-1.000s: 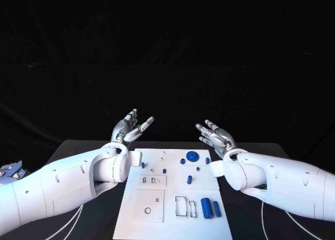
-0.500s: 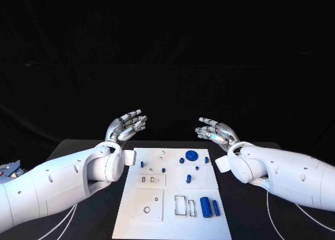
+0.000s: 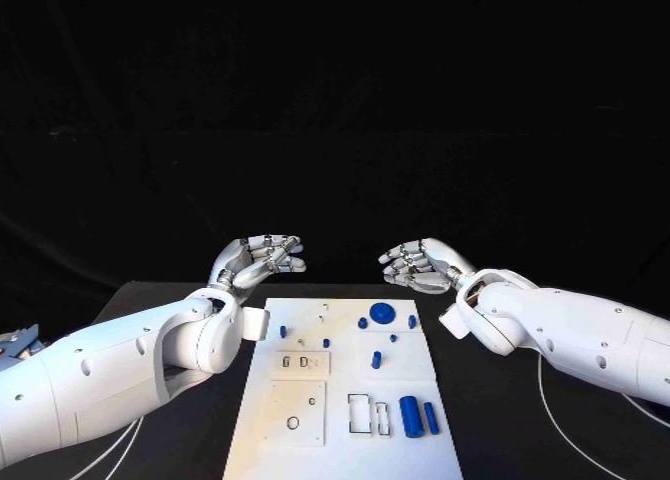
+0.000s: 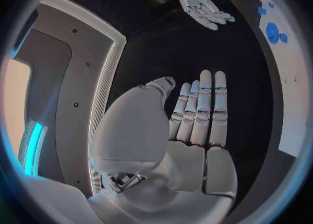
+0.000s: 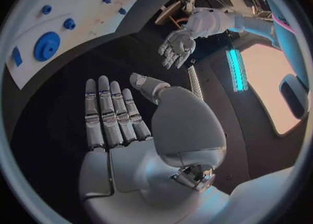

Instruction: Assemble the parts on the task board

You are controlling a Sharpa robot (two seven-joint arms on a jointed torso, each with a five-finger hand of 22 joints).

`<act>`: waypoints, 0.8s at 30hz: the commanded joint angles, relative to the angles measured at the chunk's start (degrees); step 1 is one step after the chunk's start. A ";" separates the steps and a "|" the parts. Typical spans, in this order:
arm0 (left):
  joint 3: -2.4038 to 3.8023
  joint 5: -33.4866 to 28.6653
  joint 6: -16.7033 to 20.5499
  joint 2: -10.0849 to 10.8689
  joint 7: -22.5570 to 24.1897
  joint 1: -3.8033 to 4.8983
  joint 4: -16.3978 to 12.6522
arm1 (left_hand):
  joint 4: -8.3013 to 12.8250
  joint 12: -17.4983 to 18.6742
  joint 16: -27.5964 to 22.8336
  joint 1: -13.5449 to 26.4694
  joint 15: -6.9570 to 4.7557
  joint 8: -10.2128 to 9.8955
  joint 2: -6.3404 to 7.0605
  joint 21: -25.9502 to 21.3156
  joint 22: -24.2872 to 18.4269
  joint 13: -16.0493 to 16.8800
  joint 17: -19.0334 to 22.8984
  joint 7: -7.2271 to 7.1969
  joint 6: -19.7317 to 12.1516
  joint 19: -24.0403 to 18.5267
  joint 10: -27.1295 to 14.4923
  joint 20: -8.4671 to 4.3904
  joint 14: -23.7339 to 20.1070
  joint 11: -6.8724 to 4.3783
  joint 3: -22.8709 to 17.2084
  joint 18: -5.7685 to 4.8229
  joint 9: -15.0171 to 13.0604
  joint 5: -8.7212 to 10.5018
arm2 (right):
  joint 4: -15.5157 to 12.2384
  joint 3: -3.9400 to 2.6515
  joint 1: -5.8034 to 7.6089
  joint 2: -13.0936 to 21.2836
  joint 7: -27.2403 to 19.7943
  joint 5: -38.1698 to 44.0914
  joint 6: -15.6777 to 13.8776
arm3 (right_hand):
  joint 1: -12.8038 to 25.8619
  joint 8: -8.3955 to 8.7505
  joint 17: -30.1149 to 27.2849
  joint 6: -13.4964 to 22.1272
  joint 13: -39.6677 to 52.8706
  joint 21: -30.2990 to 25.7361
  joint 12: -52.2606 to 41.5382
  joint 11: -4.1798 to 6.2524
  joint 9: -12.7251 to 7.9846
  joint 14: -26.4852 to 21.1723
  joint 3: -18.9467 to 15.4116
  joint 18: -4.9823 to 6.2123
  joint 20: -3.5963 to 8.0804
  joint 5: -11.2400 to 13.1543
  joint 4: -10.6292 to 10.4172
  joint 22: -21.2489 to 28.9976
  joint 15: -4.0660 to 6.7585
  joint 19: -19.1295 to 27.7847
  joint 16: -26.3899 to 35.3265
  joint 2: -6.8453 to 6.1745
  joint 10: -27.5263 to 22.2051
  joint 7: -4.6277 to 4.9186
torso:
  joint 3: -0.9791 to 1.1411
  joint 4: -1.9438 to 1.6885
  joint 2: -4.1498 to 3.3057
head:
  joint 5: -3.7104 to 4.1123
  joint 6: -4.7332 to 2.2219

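- Plainly, nothing is being held: the left hand (image 3: 260, 257) and the right hand (image 3: 420, 264) both hang above the far edge of the table (image 3: 162, 300), beyond the task board (image 3: 321, 440), with empty palms.
- In the head view the fingers of both hands look curled forward, but each wrist view shows its own hand flat, fingers straight and side by side, so I read both as released and grasping nothing.
- The palms face each other across the gap, well apart. This looks like a ready pose, kept high and back so the board stays unobstructed from above.
- The task board lies in the middle of the table, its long side running from the near edge toward the far edge.
- The parts are still scattered on it: a round blue disc (image 3: 381, 311) near the board's far edge with small blue pieces beside it, a lone small piece (image 3: 377, 358) mid-board, and a blue cylinder (image 3: 412, 416) with a slimmer blue peg (image 3: 430, 418) just beside it toward the near right corner.
- Empty outlined slots (image 3: 361, 412) sit next to the cylinder, and recessed plates (image 3: 296, 410) occupy the board's left side, so assembly seems not yet begun.
- Likely next: one hand descends to a loose part. The right hand is nearer the cylinder side.
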State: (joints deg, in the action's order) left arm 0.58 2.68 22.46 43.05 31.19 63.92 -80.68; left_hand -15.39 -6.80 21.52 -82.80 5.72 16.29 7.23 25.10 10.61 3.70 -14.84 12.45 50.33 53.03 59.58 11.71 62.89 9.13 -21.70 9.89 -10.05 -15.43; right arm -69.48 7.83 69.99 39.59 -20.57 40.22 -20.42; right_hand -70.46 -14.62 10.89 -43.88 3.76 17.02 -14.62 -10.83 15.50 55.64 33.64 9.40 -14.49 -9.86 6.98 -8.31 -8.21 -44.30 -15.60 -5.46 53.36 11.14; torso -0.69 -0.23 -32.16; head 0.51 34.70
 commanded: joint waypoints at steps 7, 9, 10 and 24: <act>0.04 1.20 -1.03 2.77 0.23 0.09 -5.39 | 0.06 0.91 -0.64 0.48 -0.07 -0.58 1.35 1.25 0.47 0.00 -0.59 0.07 0.70 1.33 0.83 -0.27 -0.06 -0.02 -0.67 0.58 0.13 0.42 | 1.22 -0.06 1.28 -0.92 6.74 24.45 5.01 | -1.38 -0.45 4.81 -10.23 0.32 11.62 5.91 4.53 0.03 20.10 -3.67 1.12 5.71 1.47 1.21 -5.99 6.04 -12.61 -5.58 -1.42 14.83 -0.55 | -0.67 -0.73 -0.90 | 0.83 0.32; 0.04 1.22 -0.94 3.42 -0.16 0.10 -6.37 | 0.03 1.15 -0.82 0.78 -0.04 -0.68 1.65 1.51 0.58 0.00 -0.71 0.07 0.67 1.53 0.87 -0.33 -0.19 0.02 -0.64 0.56 0.16 0.47 | 1.79 -0.06 1.48 -1.59 8.39 27.84 5.66 | -1.05 0.19 6.79 -10.34 0.37 14.27 6.95 4.77 -0.07 23.41 -4.72 1.07 6.73 1.04 1.12 -7.55 6.79 -14.75 -7.70 -2.05 14.94 -0.73 | -0.70 -0.79 -1.15 | 0.84 0.33; 0.04 1.22 -0.89 3.80 -0.38 0.10 -6.90 | 0.01 1.21 -0.87 0.87 -0.03 -0.71 1.72 1.60 0.61 0.00 -0.75 0.07 0.66 1.60 0.89 -0.35 -0.23 0.02 -0.64 0.56 0.17 0.48 | 2.20 -0.06 1.58 -2.09 9.64 30.04 6.29 | -0.96 0.58 8.08 -10.33 0.46 15.82 7.45 4.92 -0.14 25.07 -5.17 1.06 7.21 0.54 1.14 -8.46 7.10 -16.06 -9.22 -2.43 14.94 -0.76 | -0.69 -0.79 -1.18 | 0.88 0.31; 0.08 0.60 -1.31 5.85 -1.62 0.18 -10.31 | 0.16 2.37 -1.54 1.81 -0.07 -1.20 2.23 3.79 1.60 0.03 -1.59 0.15 0.61 3.37 1.14 -0.74 -0.38 0.06 -0.86 0.53 0.32 0.52 | 6.86 -0.03 1.87 -8.04 19.60 47.23 9.89 | 0.90 3.33 46.80 -10.67 3.55 38.13 8.36 5.27 1.07 30.13 -3.77 -0.84 8.42 -1.73 -0.37 -30.57 7.72 -25.40 -53.46 -4.81 10.90 -1.89 | -1.62 -1.51 -2.30 | 1.59 0.19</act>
State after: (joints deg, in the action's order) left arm 0.59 3.42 22.22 48.90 29.94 63.98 -90.61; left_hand -15.32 -4.82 20.36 -81.26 5.73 15.44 9.21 28.68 12.13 3.71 -16.35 12.47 50.71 55.91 60.33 11.07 62.88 9.31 -22.23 9.79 -9.81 -15.16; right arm -62.98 7.80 71.87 31.76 -4.60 81.15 -13.06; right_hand -69.61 -11.58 56.38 -54.56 7.24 53.94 -5.95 -5.55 16.52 83.83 29.67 9.72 -6.00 -11.53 6.64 -37.32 -0.19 -69.16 -67.82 -9.75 64.56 9.27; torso -2.04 -1.44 -34.14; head 1.92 34.96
